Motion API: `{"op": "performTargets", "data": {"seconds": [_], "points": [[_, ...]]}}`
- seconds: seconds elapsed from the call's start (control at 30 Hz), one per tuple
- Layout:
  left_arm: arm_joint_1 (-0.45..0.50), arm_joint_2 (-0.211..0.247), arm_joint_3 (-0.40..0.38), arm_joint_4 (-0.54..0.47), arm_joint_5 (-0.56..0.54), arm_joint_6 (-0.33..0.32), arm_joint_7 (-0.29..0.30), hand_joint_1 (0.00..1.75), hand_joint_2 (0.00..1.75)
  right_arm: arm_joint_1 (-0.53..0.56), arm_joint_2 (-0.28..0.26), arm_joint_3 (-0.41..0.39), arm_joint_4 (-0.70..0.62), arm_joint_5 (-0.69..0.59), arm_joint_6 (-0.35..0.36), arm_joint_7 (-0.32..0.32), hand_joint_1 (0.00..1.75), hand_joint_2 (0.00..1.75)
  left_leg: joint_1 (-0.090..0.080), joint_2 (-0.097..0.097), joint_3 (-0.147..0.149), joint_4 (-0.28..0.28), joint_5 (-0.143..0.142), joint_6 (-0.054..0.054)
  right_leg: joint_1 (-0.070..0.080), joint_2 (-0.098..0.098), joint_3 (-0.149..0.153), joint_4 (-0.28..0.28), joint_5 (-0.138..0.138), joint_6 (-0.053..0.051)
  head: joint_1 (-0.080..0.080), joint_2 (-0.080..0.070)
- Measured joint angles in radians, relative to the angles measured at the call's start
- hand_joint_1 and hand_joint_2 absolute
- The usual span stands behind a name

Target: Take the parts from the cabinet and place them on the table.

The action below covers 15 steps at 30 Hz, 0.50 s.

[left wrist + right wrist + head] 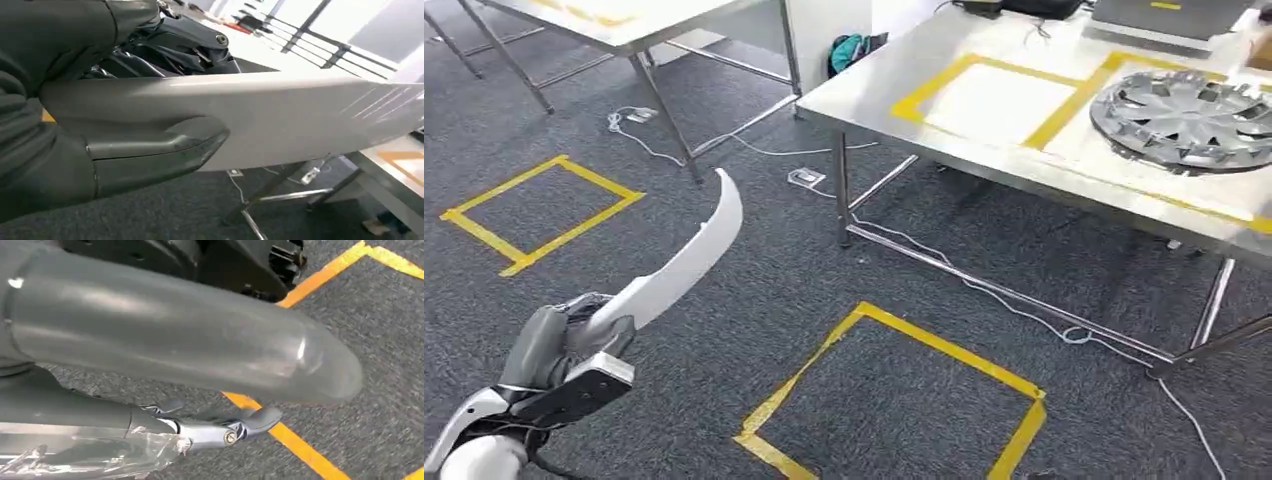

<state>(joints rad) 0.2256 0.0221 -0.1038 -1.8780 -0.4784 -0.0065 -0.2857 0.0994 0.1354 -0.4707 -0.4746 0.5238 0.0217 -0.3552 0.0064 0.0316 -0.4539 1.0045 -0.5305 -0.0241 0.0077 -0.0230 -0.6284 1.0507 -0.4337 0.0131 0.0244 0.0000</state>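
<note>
A long, curved white part (686, 262) slants up from the lower left of the head view, over the grey carpet. My left hand (559, 355) grips its lower end. The left wrist view has the same white part (280, 120) running across the picture, with the grey thumb (150, 150) pressed along its face. The steel table (874, 95) stands at the upper right and bears a yellow taped rectangle (999, 100) and a silver wheel cover (1189, 118). My right hand (165, 355) hangs above the floor with its fingers (250, 422) stretched out and nothing in them.
A second steel table (624, 30) stands at the upper left. Yellow tape squares (944, 345) mark the carpet. White cables (984, 285) trail under the near table beside its legs (842, 190). A teal bag (849, 50) lies behind it.
</note>
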Motion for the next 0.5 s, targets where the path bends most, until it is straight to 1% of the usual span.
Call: {"op": "performTargets", "data": {"seconds": [0.03,0.07,0.1,0.13,0.17,0.2,0.23,0.27,0.3,0.33,0.37,0.4,0.43,0.47,0.5], "points": [[-0.001,-0.001,-0.002,0.0,-0.002,-0.001,0.0,1.75,1.75,-0.001,0.0,-0.001,-0.001,0.001,0.0,0.0,0.0,0.0,0.002,-0.001,-0.022,0.039,0.013,-0.008,-0.005,0.011,0.015,-0.009,-0.004,-0.008,0.0,0.0],[-0.001,0.0,-0.004,0.0,-0.002,-0.002,-0.001,1.75,1.75,-0.002,0.0,-0.002,-0.001,0.003,0.0,0.0,0.0,0.0,0.002,-0.011,-0.055,0.105,0.035,-0.011,-0.005,0.017,0.03,-0.015,-0.01,-0.017,-0.003,0.0],[-0.002,0.002,-0.005,0.0,-0.002,-0.002,-0.002,1.75,1.75,-0.004,0.0,-0.004,-0.001,0.006,0.0,0.0,0.0,0.0,0.002,-0.018,-0.105,0.183,0.032,-0.013,-0.005,0.027,0.042,-0.021,-0.018,-0.023,-0.006,0.0],[0.0,0.003,-0.005,0.0,-0.002,-0.002,-0.002,1.75,1.75,-0.005,0.0,-0.007,-0.001,0.008,-0.001,0.0,0.0,0.0,0.003,-0.021,-0.154,0.244,0.004,-0.015,-0.005,0.039,0.054,-0.025,-0.025,-0.026,-0.007,0.0],[0.003,0.005,-0.005,0.0,-0.002,-0.002,-0.002,1.75,1.75,-0.005,0.0,-0.008,-0.001,0.01,0.0,-0.002,0.0,0.0,0.003,-0.021,-0.199,0.286,-0.047,-0.016,-0.005,0.051,0.066,-0.027,-0.035,-0.027,-0.006,0.0],[0.004,0.006,-0.005,0.0,-0.003,-0.002,-0.002,1.75,1.75,-0.003,0.0,-0.009,-0.001,0.011,0.0,-0.002,0.0,0.0,0.003,-0.022,-0.231,0.299,-0.089,-0.016,-0.005,0.064,0.08,-0.028,-0.046,-0.027,-0.008,0.0],[0.004,0.006,-0.005,0.0,-0.003,-0.002,-0.002,1.75,1.75,-0.002,0.0,-0.009,-0.001,0.012,0.0,-0.001,0.0,0.0,0.003,-0.022,-0.249,0.29,-0.105,-0.015,-0.005,0.077,0.095,-0.028,-0.058,-0.027,-0.008,0.0],[0.004,0.007,-0.005,0.0,-0.003,-0.002,-0.002,1.75,1.75,-0.001,0.0,-0.009,0.0,0.015,0.0,-0.001,0.0,0.0,0.003,-0.023,-0.253,0.259,-0.099,-0.014,-0.006,0.09,0.112,-0.028,-0.071,-0.026,-0.007,0.0],[0.004,0.008,-0.005,0.0,-0.003,-0.002,-0.002,1.75,1.75,-0.001,0.002,-0.01,0.0,0.016,0.0,-0.001,0.0,0.0,0.002,-0.028,-0.247,0.202,-0.061,-0.012,-0.007,0.105,0.131,-0.028,-0.085,-0.024,-0.008,0.0],[0.004,0.009,-0.005,0.0,-0.003,-0.002,-0.002,1.75,1.75,-0.001,0.002,-0.01,0.0,0.017,0.0,-0.002,0.0,0.0,0.003,-0.044,-0.238,0.126,0.021,-0.01,-0.009,0.116,0.148,-0.029,-0.099,-0.021,-0.008,0.0],[0.005,0.01,-0.005,0.0,-0.003,-0.003,-0.002,1.75,1.75,0.001,0.002,-0.011,0.0,0.018,0.0,-0.002,0.0,0.0,0.004,-0.074,-0.234,0.063,0.121,-0.008,-0.01,0.123,0.144,-0.031,-0.11,-0.015,-0.01,0.0],[0.007,0.011,-0.006,0.0,-0.002,-0.003,-0.002,1.75,1.75,-0.001,0.002,-0.012,0.0,0.019,0.0,-0.001,0.0,0.0,0.001,-0.084,-0.243,0.0,0.152,-0.003,-0.007,0.141,0.158,-0.024,-0.127,-0.007,-0.014,0.0],[0.01,0.013,-0.006,0.0,-0.002,-0.005,0.0,1.75,1.75,-0.003,0.002,-0.013,0.0,0.022,0.0,-0.001,0.0,0.0,0.0,-0.086,-0.232,0.008,0.156,0.001,-0.007,0.148,0.158,-0.036,-0.14,-0.003,-0.014,0.0],[0.011,0.013,-0.006,-0.002,-0.002,-0.005,0.001,1.75,1.75,-0.004,0.002,-0.013,0.0,0.025,0.0,-0.002,0.0,0.0,0.0,-0.083,-0.226,0.002,0.152,0.006,-0.007,0.154,0.188,-0.035,-0.136,0.002,-0.017,0.0],[0.005,0.013,-0.006,-0.003,-0.002,-0.005,-0.001,1.75,1.75,-0.003,0.002,-0.013,0.0,0.028,0.001,-0.002,0.0,0.0,0.0,-0.073,-0.217,0.0,0.145,0.013,-0.006,0.15,0.191,-0.036,-0.131,0.005,-0.011,0.0]]}}
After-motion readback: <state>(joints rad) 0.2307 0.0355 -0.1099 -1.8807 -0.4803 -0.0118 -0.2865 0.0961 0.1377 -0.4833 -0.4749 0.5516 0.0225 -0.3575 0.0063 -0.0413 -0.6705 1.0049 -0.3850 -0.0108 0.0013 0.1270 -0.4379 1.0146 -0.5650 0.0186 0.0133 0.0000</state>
